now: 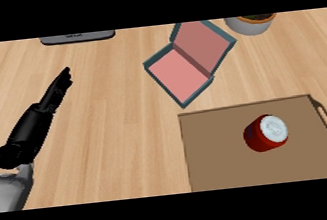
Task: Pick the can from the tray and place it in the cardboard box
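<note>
Standing upright, the red can (265, 133) is seen on the brown tray (217, 166) at the lower right of the wooden counter (123, 116), a little right of the tray's middle. Its pale round end is turned up. Nothing is touching the can. The cardboard box (189, 62), teal outside and pink inside, is set just above the tray's upper left corner, open and apart from the can. The left hand (44, 107) is shown at the left of the view, well apart from the tray, with its fingers held straight and pointing up and to the right, grasping nothing. At the top edge a grey object (77, 37) and a pale round pot (250, 23) are partly shown
</note>
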